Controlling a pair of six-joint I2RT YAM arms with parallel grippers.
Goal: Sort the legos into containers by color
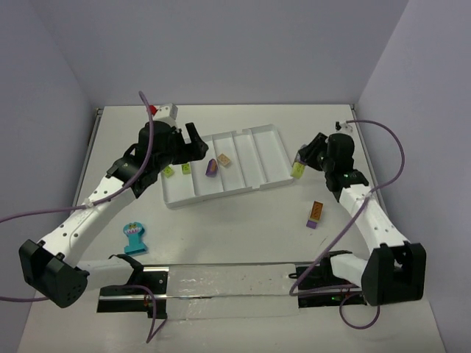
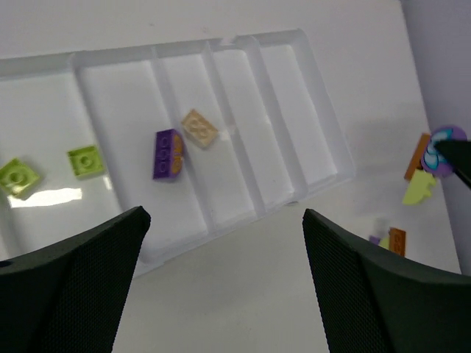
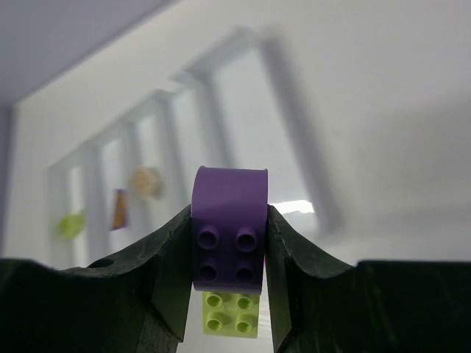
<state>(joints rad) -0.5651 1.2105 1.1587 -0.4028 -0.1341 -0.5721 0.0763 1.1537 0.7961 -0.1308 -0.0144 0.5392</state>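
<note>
Inside right end effector (image 3: 229, 254), purple-lime lego (image 3: 228, 213), overhead merely lime; left end effector (image 2: 222, 217) wide.

1. The white rectangular plastic tray (image 3: 243, 95) is blurred in the right wrist view (its small toy bricks (image 3: 145, 182) are mere smears).
2. The left gripper (image 2: 224, 215) has its black mesh-faced fingers (image 2: 66, 287) cut off by the bottom edge.
</note>
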